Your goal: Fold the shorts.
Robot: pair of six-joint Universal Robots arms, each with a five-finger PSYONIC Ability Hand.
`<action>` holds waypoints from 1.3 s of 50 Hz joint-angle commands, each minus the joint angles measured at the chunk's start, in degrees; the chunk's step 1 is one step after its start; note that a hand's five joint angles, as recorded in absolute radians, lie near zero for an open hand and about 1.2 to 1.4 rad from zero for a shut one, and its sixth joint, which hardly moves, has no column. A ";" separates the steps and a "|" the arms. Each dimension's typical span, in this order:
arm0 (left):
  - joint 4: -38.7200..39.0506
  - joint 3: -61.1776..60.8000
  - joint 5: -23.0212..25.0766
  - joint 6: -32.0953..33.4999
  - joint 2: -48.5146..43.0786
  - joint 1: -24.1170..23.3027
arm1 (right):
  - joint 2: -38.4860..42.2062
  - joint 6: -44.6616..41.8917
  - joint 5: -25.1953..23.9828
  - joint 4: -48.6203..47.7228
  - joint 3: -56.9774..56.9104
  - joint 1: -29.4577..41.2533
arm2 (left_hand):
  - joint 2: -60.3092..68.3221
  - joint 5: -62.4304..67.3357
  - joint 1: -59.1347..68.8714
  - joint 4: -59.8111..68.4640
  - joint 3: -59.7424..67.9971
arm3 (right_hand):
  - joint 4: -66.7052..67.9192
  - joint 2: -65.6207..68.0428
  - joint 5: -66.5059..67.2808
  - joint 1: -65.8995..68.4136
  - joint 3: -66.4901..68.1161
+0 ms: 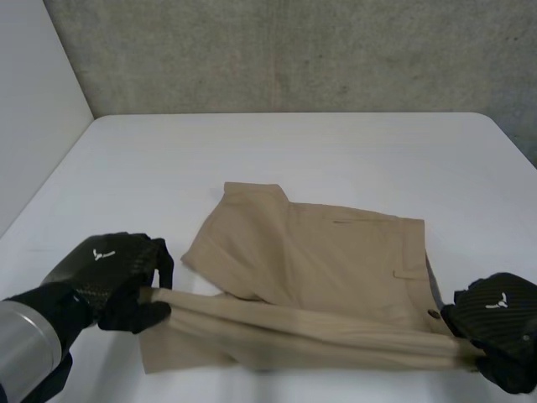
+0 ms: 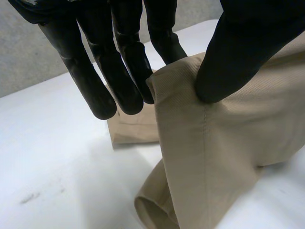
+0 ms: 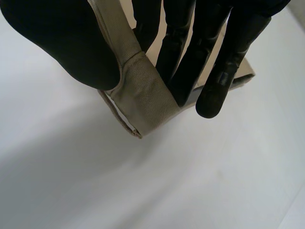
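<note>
Head view: left hand (image 1: 113, 273) and right hand (image 1: 495, 323) each pinch the shorts (image 1: 319, 252) by the near edge between thumb and fingers (image 2: 95, 81), above the table (image 1: 294, 151); fold started, not laid down.

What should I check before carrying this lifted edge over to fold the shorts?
1. Left hand pinch on the shorts: ok, thumb against fingers on cloth.
2. Right hand pinch: ok, waistband end clamped.
3. Lifted edge stretched between both hands: ok.
4. Lower layer flat on the table: cannot tell, lifted edge hides its near part.
</note>
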 commanded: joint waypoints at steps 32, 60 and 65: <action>17.33 50.50 -8.62 3.32 -56.15 -4.36 | 45.34 16.29 11.67 -27.68 -35.38 12.40 | 11.32 14.81 13.59 11.30 11.51 | 11.76 12.49 13.58 24.92 12.68; 36.40 61.79 -9.32 11.94 -67.53 -9.28 | 47.57 18.83 21.86 -55.01 -39.36 14.95 | -53.93 -50.43 -51.65 -53.94 -53.73 | -58.24 -57.51 -56.42 -45.08 -57.32; 37.73 50.48 -9.33 11.77 -55.85 -9.99 | 39.47 23.32 21.61 -56.53 -33.55 14.77 | -54.60 -51.10 -52.33 -54.62 -54.40 | -58.24 -57.51 -56.42 -45.08 -57.32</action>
